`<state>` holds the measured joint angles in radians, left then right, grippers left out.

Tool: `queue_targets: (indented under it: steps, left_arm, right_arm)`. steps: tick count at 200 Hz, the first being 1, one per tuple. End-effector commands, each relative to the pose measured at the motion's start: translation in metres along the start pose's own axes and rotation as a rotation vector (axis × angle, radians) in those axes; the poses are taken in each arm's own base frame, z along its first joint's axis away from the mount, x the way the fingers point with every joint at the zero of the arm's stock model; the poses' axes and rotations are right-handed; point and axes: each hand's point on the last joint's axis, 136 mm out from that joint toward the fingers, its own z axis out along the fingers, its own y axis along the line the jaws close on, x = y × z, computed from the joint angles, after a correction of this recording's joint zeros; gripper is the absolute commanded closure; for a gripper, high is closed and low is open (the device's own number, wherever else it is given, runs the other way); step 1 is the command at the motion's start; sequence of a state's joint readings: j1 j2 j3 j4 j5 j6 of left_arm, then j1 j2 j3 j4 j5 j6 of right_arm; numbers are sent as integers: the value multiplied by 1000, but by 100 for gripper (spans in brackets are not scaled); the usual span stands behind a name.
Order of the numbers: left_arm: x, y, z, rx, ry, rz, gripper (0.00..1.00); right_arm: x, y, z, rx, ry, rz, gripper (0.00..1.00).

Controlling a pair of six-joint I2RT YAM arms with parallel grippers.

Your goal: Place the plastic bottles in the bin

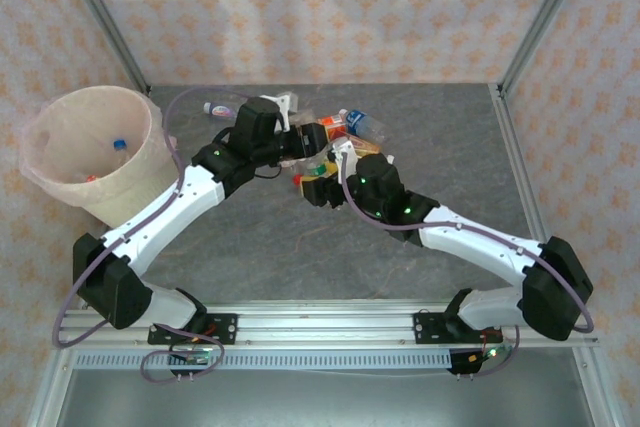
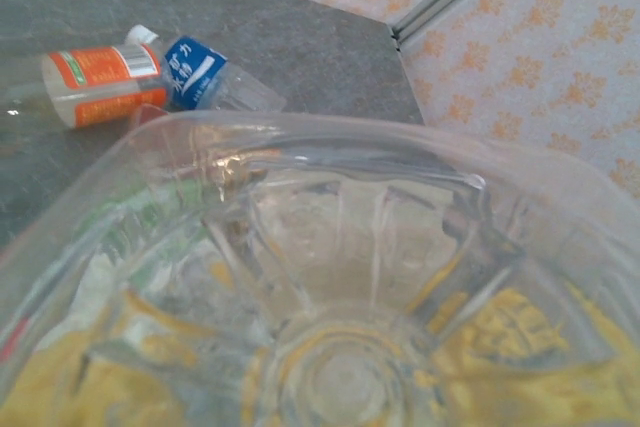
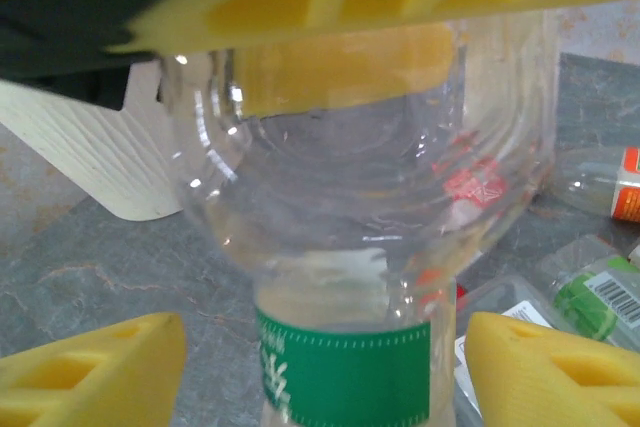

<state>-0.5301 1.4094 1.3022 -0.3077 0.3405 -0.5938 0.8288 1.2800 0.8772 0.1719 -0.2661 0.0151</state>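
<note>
- Bottle (image 3: pixel 340 247) — clear, green-labelled, seemingly empty: expect it to be light, thin-walled and slick, and to dent under a hard squeeze. Grip the straight body, not the taper.
- It is between both hands at mid-surface (image 1: pixel 260 247), well apart from the bin (image 1: pixel 115 197).
- Your right hand (image 3: pixel 320 372) is spread, its fingers clear of the bottle.
- Your left hand (image 1: pixel 298 144) reaches around its base — it is most likely pinching.
</note>
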Motion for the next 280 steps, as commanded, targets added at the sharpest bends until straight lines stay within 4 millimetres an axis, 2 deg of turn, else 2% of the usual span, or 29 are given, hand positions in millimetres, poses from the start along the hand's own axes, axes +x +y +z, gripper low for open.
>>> queue_targets:
  steps: [1,10,16,25,29,44,69,87,111,113,124,169,188,205,218,232,280]
  left_arm:
    - [-22,-1,-20,-42,-68,52,45]
    - [-27,0,-25,-52,-82,77,45]
    - [-31,2,-28,-63,-93,81,45]
    - [-35,6,-33,-86,-108,86,45]
    - [-39,9,-36,-101,-120,89,45]
    - [-50,19,-52,-170,-168,103,45]
    - [-72,27,-86,-246,-268,155,45]
    - [-87,37,-116,-336,-355,183,44]
    - [-109,57,-162,-507,-485,187,44]
    - [-111,59,-166,-521,-497,185,44]
    - [-122,66,-188,-592,-555,187,44]
    - [-163,79,-289,-872,-855,201,43]
    - [-173,98,-329,-1026,-965,157,42]
    - [-179,120,-356,-1116,-1024,94,42]
    - [-182,137,-369,-1160,-1046,45,42]
    - [-185,157,-373,-1197,-1044,3,42]
    - [-196,225,-360,-1320,-928,-84,42]
  right_arm:
    - [-30,13,-19,-33,-70,-47,17]
    - [-32,10,-23,-13,-84,-52,11]
    - [-34,7,-26,5,-93,-51,0]
    - [-33,0,-25,40,-100,-48,1]
    - [-41,-1,-34,52,-133,-46,1]
    - [-47,-16,-42,139,-185,-24,1]
    - [-44,-69,-56,450,-214,32,1]
    - [-35,-95,-64,613,-196,76,1]
    - [-31,-99,-63,639,-185,104,1]
    - [-26,-100,-58,642,-169,102,1]
    - [-26,-99,-55,632,-172,113,1]
    - [-36,-91,-48,576,-214,122,1]
    - [-35,-91,-46,573,-207,120,1]
    - [-34,-90,-45,568,-203,119,1]
    - [-33,-90,-44,568,-200,118,1]
    - [-34,-89,-44,563,-200,115,1]
    - [-36,-85,-42,541,-192,106,1]
